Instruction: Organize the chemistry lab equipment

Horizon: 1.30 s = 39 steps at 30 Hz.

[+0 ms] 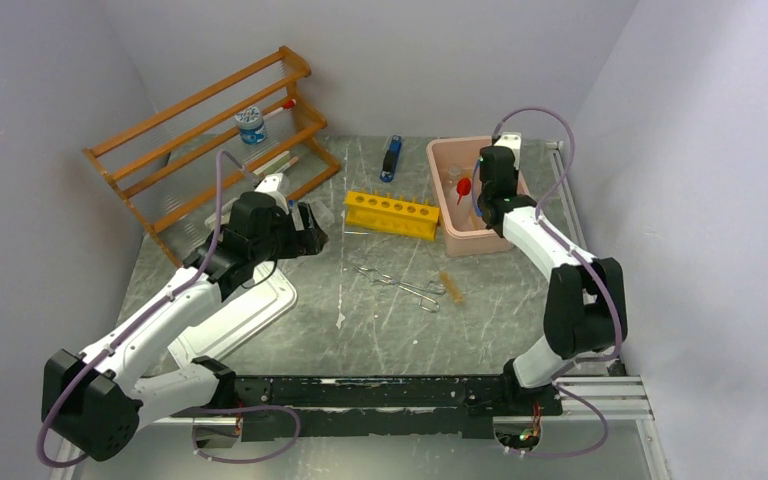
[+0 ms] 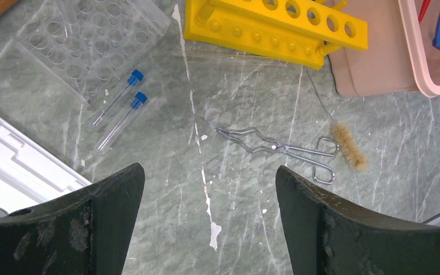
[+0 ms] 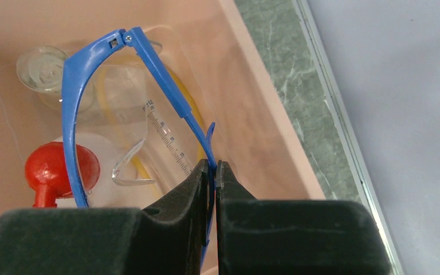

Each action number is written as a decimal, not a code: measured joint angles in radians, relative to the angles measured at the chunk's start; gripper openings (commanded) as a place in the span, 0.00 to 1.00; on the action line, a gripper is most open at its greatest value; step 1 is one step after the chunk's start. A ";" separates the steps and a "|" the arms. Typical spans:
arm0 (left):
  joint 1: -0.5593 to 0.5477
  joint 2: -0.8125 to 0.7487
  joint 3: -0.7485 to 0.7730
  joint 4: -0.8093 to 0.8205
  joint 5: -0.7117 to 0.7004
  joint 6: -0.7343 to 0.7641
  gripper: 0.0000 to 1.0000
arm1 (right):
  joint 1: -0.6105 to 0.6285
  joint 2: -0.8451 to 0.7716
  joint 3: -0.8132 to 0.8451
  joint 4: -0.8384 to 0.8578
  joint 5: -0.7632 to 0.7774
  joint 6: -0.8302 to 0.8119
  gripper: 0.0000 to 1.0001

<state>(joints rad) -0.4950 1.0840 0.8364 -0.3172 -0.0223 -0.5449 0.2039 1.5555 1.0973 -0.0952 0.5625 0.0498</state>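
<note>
The right claw [image 3: 212, 171] pinches the blue-framed goggles [image 3: 163, 83] by one temple.

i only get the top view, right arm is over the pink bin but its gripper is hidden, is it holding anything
Observer: Yes. The right gripper is shut on the blue temple arm of the goggles, inside the pink bin.

Operator: whats under the goggles

Observer: A red rubber bulb and yellowish tubing lie in the bin below the frame.

Operator: and under the left arm, anything there

Observer: Two blue-capped tubes lie loose on the table beside the clear rack. The left gripper hangs open above the table, holding nothing.
</note>
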 measured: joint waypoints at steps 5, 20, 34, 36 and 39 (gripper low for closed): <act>0.000 0.020 0.012 -0.008 0.000 0.007 0.88 | -0.004 0.066 0.000 0.043 -0.006 -0.061 0.06; 0.001 0.093 0.055 -0.014 0.000 0.010 0.88 | -0.041 0.201 -0.005 0.158 0.009 -0.244 0.15; 0.001 0.095 0.055 -0.014 0.000 0.010 0.88 | -0.041 0.293 -0.003 0.200 0.000 -0.224 0.35; 0.001 0.095 0.055 -0.014 0.000 0.010 0.88 | -0.041 0.289 -0.003 0.199 -0.002 -0.208 0.38; 0.001 0.095 0.055 -0.014 0.000 0.010 0.88 | -0.041 0.263 -0.003 0.185 -0.010 -0.179 0.43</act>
<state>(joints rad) -0.4942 1.1786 0.8913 -0.3309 -0.0223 -0.5354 0.1631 1.8187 1.0939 0.0898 0.5526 -0.1295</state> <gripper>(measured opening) 0.884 0.389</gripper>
